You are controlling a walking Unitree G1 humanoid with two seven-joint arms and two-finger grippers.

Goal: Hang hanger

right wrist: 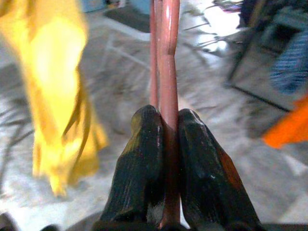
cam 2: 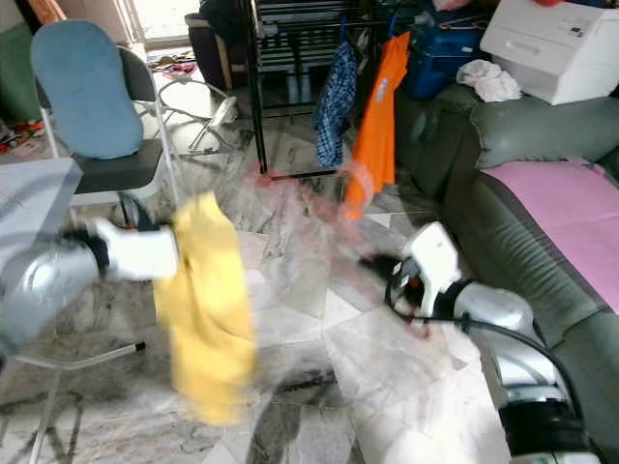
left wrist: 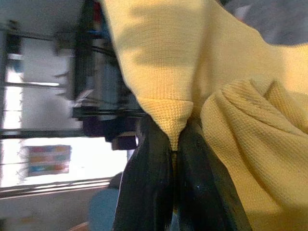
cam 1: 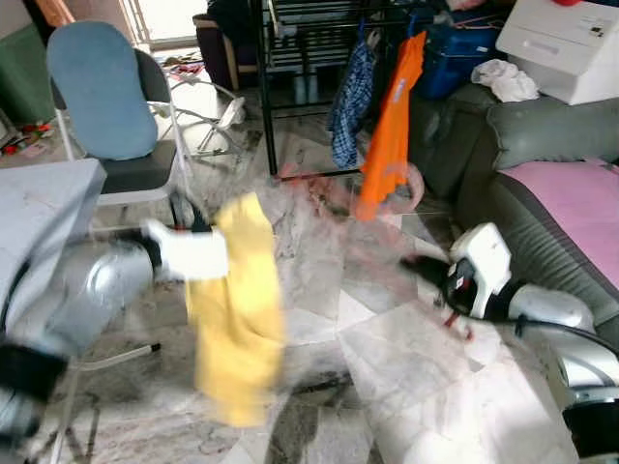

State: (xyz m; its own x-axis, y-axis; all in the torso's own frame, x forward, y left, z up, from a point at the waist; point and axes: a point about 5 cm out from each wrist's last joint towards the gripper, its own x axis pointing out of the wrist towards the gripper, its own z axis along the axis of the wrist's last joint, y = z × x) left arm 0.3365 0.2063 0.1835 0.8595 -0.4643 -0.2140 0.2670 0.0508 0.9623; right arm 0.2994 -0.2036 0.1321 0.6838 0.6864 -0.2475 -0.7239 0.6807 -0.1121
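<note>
Gripping a fold of the yellow garment, your left gripper has its two black fingers pinched together on the cloth, as the left wrist view shows plainly. In the left eye view that garment hangs blurred at the lower left of centre, below the arm's white wrist, over the marble floor.

Your right gripper is at the right of centre in the eye views, and its fingers are closed narrowly on the reddish-pink hanger, whose rod runs straight out between them. In the left eye view the hanger shows only as a faint pink smear reaching toward the upper middle of the frame; you cannot make out its hook there.

At the top centre stands a black clothes rack, with a blue checked garment and an orange garment hanging from it. A chair with a blue back is at the upper left. A grey sofa with a pink cover fills the right edge, and a white box rests at the upper right.
</note>
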